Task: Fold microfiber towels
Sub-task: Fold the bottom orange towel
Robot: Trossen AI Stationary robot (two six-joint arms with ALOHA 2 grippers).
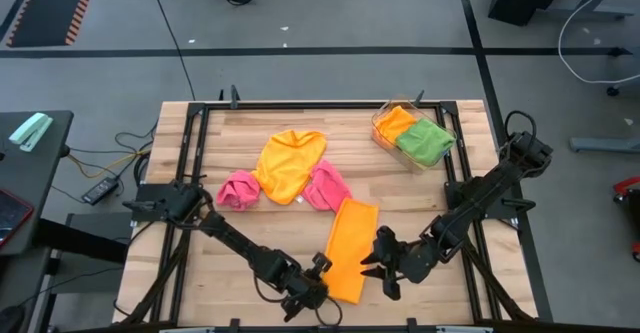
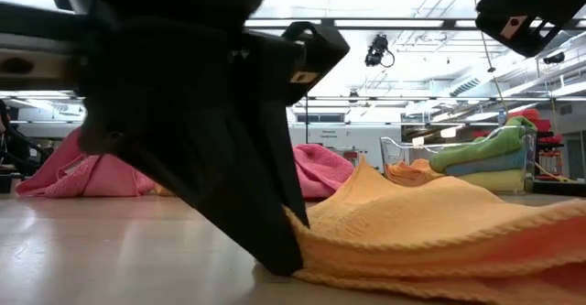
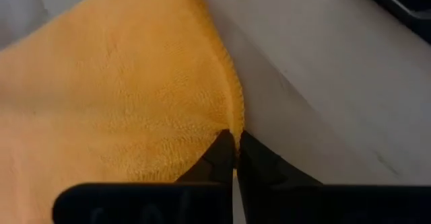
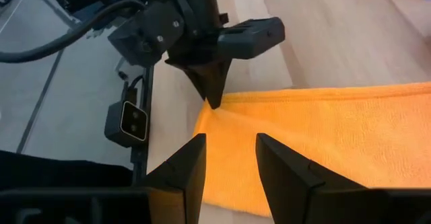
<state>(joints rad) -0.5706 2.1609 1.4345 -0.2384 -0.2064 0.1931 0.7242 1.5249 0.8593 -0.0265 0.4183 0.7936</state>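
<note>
1. under my left gripper [image 3: 234,143], at the table's near edge, lies the long folded orange microfiber towel [image 1: 350,246]; the two dark fingers are pinched together on its corner hem, with no gap between the tips.
2. in the low view that same gripper [image 2: 279,250] comes down as a dark wedge onto the towel's edge, and the orange cloth [image 2: 439,223] rises in a soft ridge just behind it.
3. my right gripper [image 4: 229,150] hovers just beside the left one, over the same end of the orange towel [image 4: 337,126]; its fingers stand partly apart with cloth showing between them, and they hold nothing.
4. from the right wrist view i see the left gripper [image 4: 214,99] pointing down at the towel's corner, directly ahead of my right fingers.
5. beyond both grippers, toward the table's middle, a yellow-orange crumpled microfiber towel [image 1: 290,163] sits between two bunched pink microfiber towels [image 1: 238,189] [image 1: 326,186], touching both.
6. well away from the right gripper, at the far corner of the wooden slatted table [image 1: 210,153], a clear plastic tray [image 1: 385,133] holds a folded orange cloth [image 1: 397,121] and a green cloth [image 1: 426,141].
</note>
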